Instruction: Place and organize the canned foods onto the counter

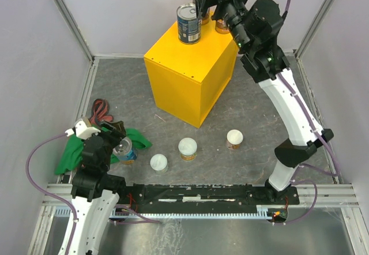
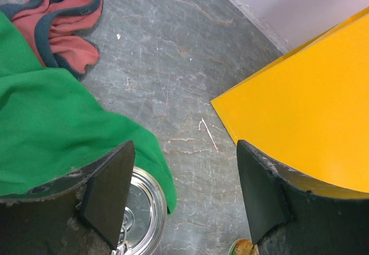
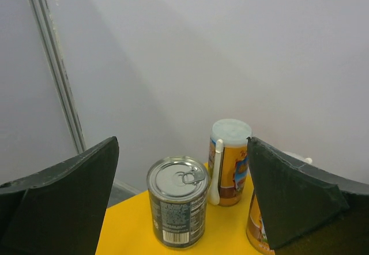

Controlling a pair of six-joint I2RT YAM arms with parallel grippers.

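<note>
**Seven stiff cans: three on the counter, four on the worktop**

The cans are rigid metal cylinders with smooth sides. They are probably weighty if full, so I judge that a hold across the side wall at about mid-height is safest, since lids and rims give little purchase. The wide ones look to need nearly the full spread of the fingers. The short ones sit low and suit a hold from above. The tall slim ones would tip easily if nudged.

There are seven cans in all. Three stand on the counter (image 1: 184, 76), which sits toward the far edge of the worktop (image 1: 259, 111): the blue can on the counter (image 3: 177, 203), the far orange can (image 3: 229, 162) and the near orange can (image 3: 256, 229), which is half hidden. Four are on the worktop:
- The left short can (image 1: 158, 162), middle short can (image 1: 187, 148) and right short can (image 1: 234, 138) form a loose row toward the near edge.
- The blue can by the cloth (image 2: 141, 214) is near the near-left corner, just beside the green cloth (image 2: 52, 128).

The left gripper (image 2: 184, 194) hovers over that blue can, fingers apart and empty. The right gripper (image 3: 181, 151) hangs above the counter top, fingers likewise apart, holding nothing.
</note>
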